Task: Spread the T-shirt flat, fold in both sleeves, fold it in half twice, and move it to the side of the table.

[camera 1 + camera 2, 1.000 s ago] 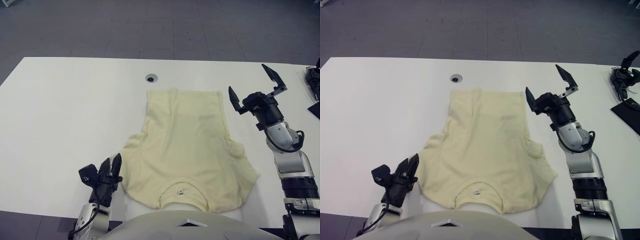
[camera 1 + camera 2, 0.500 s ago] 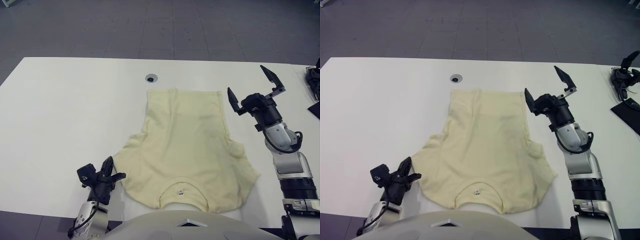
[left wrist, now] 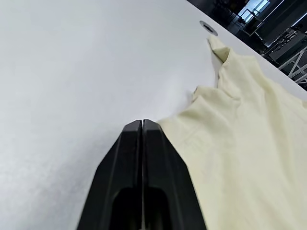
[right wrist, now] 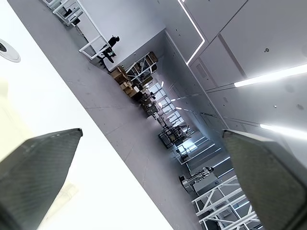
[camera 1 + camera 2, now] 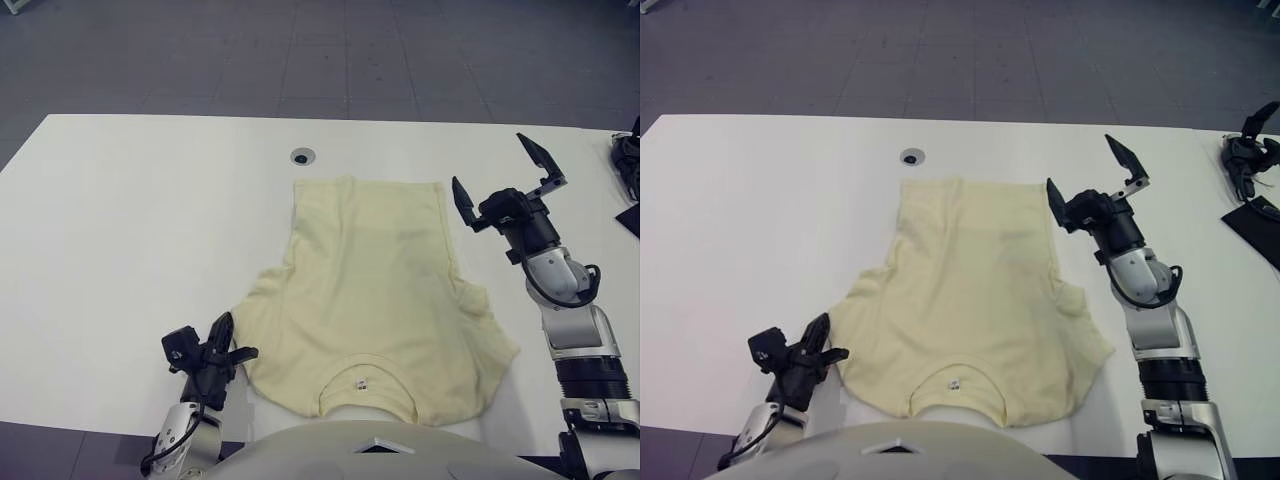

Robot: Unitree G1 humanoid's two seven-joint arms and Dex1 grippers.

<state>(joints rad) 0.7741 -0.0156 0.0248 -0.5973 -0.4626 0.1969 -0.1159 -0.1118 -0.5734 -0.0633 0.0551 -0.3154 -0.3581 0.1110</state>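
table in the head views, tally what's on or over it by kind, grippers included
T-shirt, pale yellow: 1
round cable hole: 1
black items at the table's right edge: 2 (black device, black flat piece)
grippers: 2 (left gripper, right gripper)
Total: 6

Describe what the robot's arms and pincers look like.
The right pincer and left pincer are black, each with two tapered, pointed fingers. The right arm is built of rounded silver-grey segments with black ribbed joint rings, and a black cable loops beside its wrist. The left arm is grey too.
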